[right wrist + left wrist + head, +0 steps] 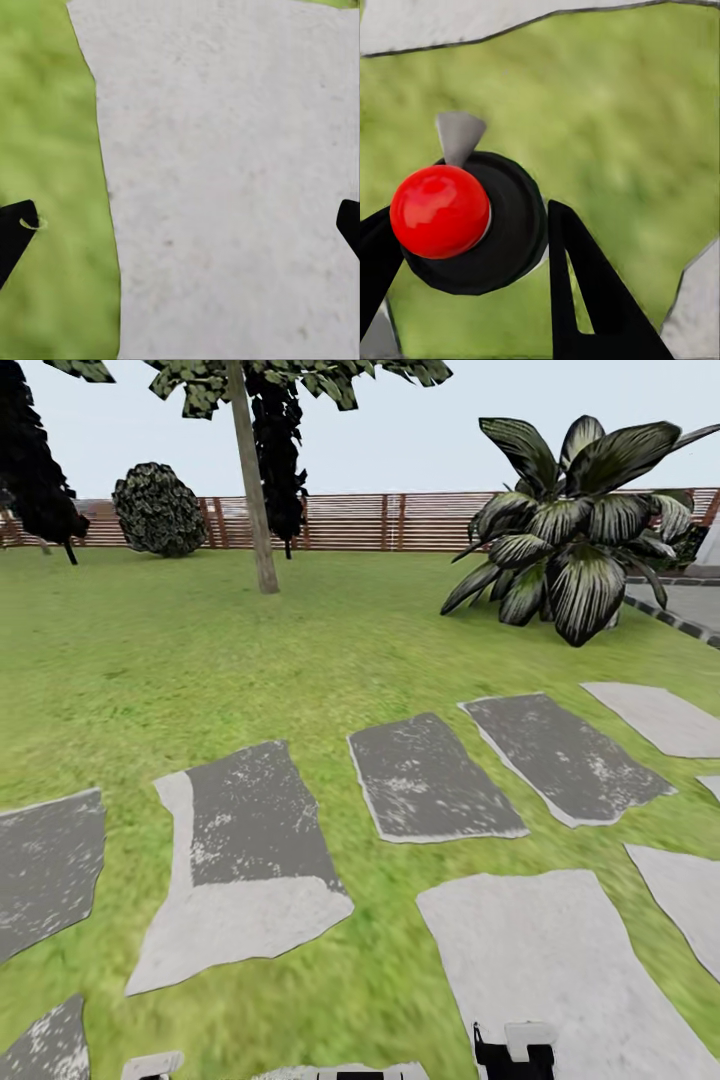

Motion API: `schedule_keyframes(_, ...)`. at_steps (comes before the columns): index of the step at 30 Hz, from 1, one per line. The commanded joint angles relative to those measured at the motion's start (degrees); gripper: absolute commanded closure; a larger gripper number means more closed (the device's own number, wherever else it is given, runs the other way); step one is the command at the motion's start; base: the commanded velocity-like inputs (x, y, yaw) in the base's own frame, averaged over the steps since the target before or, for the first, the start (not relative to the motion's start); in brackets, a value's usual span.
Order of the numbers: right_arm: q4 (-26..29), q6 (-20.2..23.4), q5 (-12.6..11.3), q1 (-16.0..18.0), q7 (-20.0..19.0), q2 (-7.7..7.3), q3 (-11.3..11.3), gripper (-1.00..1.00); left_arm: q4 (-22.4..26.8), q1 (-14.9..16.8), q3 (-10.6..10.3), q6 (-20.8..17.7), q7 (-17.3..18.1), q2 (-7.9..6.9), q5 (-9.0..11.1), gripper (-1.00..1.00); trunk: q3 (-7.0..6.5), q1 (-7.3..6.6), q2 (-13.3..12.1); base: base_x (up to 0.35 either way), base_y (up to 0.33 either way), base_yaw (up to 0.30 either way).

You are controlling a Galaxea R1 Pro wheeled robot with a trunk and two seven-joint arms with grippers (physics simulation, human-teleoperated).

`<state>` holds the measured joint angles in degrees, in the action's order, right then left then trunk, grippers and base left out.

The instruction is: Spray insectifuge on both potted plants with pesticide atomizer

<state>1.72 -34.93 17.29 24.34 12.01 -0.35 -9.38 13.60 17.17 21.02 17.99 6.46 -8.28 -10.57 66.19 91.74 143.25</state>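
1. On a green lawn under a pale sky, flat grey stepping stones lie scattered across the grass, some dark and mottled, some pale.
2. At about one o'clock in the head view stands a large agave with dark leaves striped white, close to the edge of a grey paved patch.
3. A thin tree trunk rises near eleven o'clock, leaning slightly, with dark foliage above it.
4. A round dark bush sits further off at ten o'clock, in front of a brown slatted wooden fence that runs across the far edge of the garden.
5. At the bottom edge of the head view, near six o'clock, the top of a black and white gripper part pokes in over a pale stone.
6. In the left wrist view, the left gripper has its black jaws closed around the pesticide atomizer, seen from above as a glossy red top on a round dark body; one black finger presses its side. Grass lies below it, with stone edges at the borders.
7. In the right wrist view, the right gripper has its jaws spread wide with nothing between them; one dark fingertip shows at nine o'clock, another at three. Beneath it lies a pale stone next to a strip of grass.
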Motion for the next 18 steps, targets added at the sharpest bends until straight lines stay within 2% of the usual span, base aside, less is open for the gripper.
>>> schedule_keyframes(1, -0.05, -0.14, 0.63, 0.01, 0.29, 0.0, -0.32, -1.0, -0.06, 0.06, 0.51, 0.2, 0.31, 0.02, -0.51, 1.0, 0.04, -0.01, 0.02, 0.0, 0.0, 0.282)
schedule_keyframes(18, -0.05, -0.14, 0.64, 0.01, 0.29, -0.09, -0.3, -1.0, -0.24, 0.06, 0.51, 0.2, 0.31, 0.04, -0.64, 1.0, 0.04, -0.01, 0.02, 0.0, 0.0, 0.282)
